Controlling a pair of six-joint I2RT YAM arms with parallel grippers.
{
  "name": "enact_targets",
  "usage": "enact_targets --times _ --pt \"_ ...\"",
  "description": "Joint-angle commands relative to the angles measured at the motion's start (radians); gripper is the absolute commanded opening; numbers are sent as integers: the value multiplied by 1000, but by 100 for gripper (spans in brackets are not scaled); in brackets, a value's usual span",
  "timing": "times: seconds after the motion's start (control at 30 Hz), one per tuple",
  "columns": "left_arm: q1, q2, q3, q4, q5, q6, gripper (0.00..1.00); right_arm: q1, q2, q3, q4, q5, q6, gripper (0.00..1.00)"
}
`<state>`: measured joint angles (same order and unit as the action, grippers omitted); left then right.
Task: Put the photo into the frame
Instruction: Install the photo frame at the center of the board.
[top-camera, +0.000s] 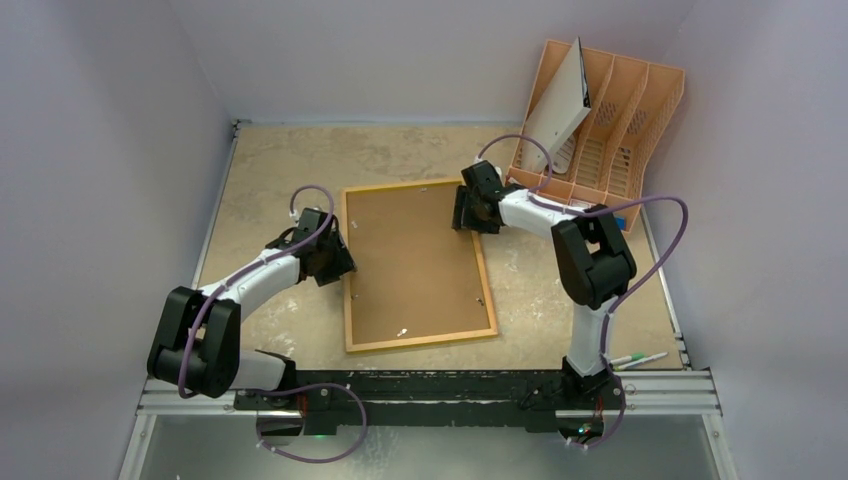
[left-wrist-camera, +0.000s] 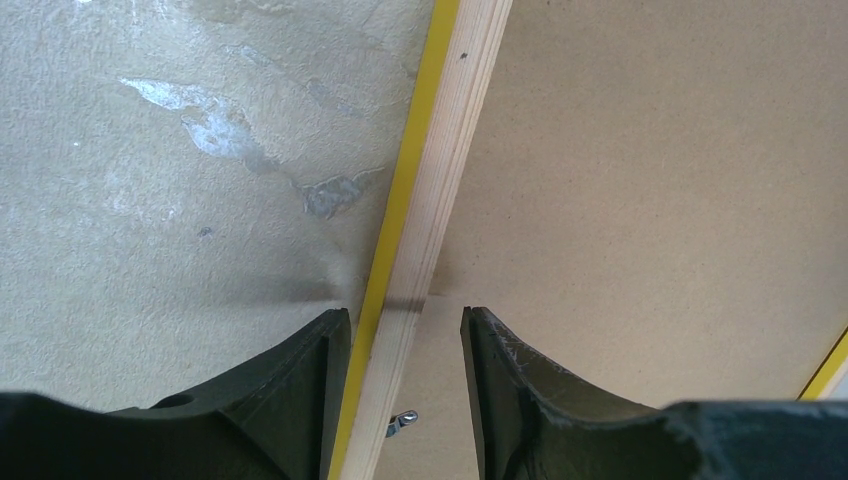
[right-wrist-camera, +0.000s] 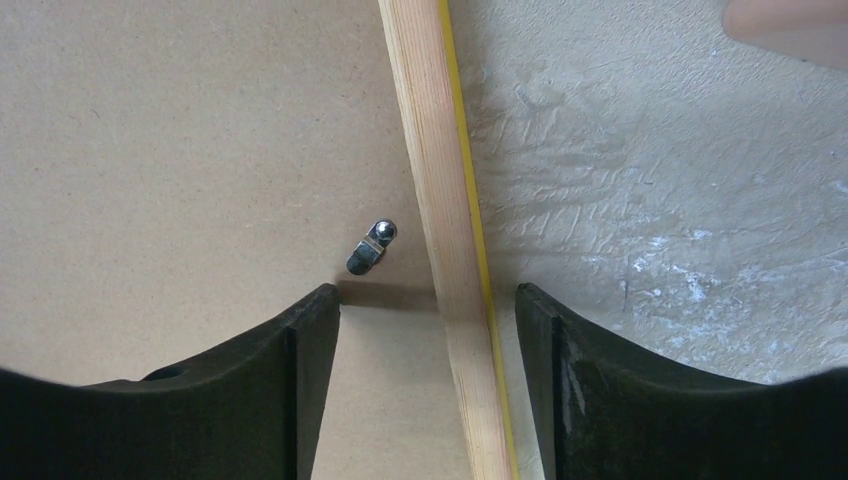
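**Frame (top-camera: 420, 340) face-down, both sides within reach**

It lies wood-side up on the table (top-camera: 280, 160), backing board (top-camera: 415, 265) inside. Left claw (top-camera: 343, 262) and right claw (top-camera: 468, 212) gape astride opposite sides, gripping nothing. The wood looks stiff, light and narrow, so it is best pinched across mid-side.

The frame (top-camera: 420, 341) lies flat in the middle of the table (top-camera: 280, 160) with the backing board (top-camera: 412, 265) inside it. The left gripper (top-camera: 338, 262) straddles its left rail, the right gripper (top-camera: 467, 210) its right rail near the far corner. Behind and to the right stands a file rack (top-camera: 620, 120) holding a leaning sheet (top-camera: 560, 105), and pens (top-camera: 640, 358) lie at the near right
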<state>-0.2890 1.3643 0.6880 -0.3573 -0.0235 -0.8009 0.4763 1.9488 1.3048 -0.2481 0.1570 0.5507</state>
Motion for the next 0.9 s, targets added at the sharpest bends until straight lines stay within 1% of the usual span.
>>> enact_targets --times 0.0,0.07,0.2,0.37,0.47,0.6,0.87 --pt "5 -31 -11 21 -9 -2 47 -7 15 38 -1 8 -8 69" --pt "5 -30 -11 21 -10 -1 47 -7 30 60 -8 17 -1 69" --pt "5 -29 -13 23 -13 1 47 -7 63 91 -20 34 29 63" --pt "7 -25 -10 19 -15 6 46 -7 65 71 -7 29 43 54" --pt "5 -27 -8 18 -16 7 46 -7 46 45 8 -8 21 49" --pt "7 -25 -8 19 -18 6 45 -7 20 3 31 -45 -10 45" --pt "7 -18 -2 16 -18 11 44 -9 26 -16 35 -28 -21 26"
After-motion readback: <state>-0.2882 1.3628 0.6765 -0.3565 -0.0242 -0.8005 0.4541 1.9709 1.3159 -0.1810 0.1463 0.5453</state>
